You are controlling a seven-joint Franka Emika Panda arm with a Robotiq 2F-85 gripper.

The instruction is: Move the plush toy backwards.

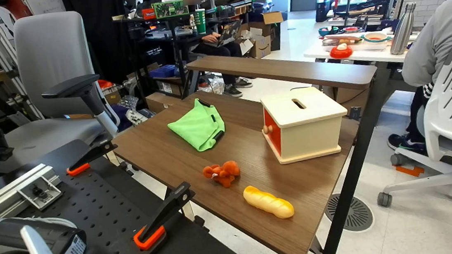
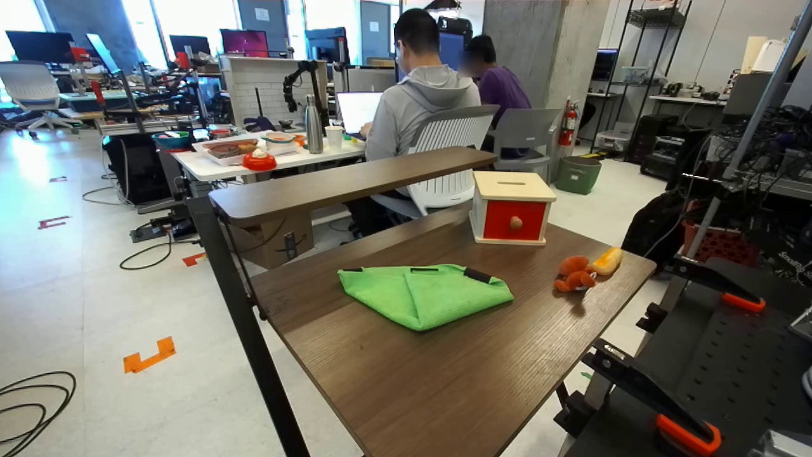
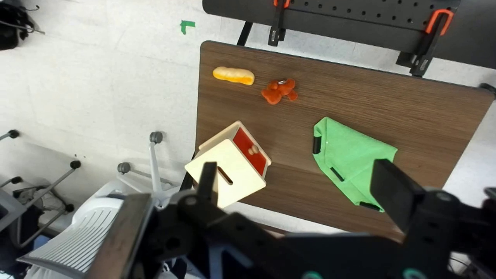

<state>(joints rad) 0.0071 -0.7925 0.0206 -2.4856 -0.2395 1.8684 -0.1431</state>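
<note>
The plush toy point(image 1: 224, 173) is small and orange-red and lies on the brown wooden table point(image 1: 247, 137). It shows in both exterior views point(image 2: 575, 276), near the table edge that faces the black perforated bench. In the wrist view the toy point(image 3: 279, 91) lies at upper middle, beside a yellow bread-like toy. My gripper point(image 3: 296, 170) shows only in the wrist view, at the bottom. Its two fingers are wide apart with nothing between them. It is above the table and apart from the plush toy. The gripper is not seen in the exterior views.
The yellow bread toy point(image 1: 268, 201) lies near the table's corner. A pale wooden box point(image 1: 304, 123) with a red drawer and top slot stands on the table. A folded green cloth point(image 2: 425, 295) lies there too. A raised shelf point(image 1: 283, 71) runs along one side. Black clamps point(image 1: 164, 214) sit at the bench edge.
</note>
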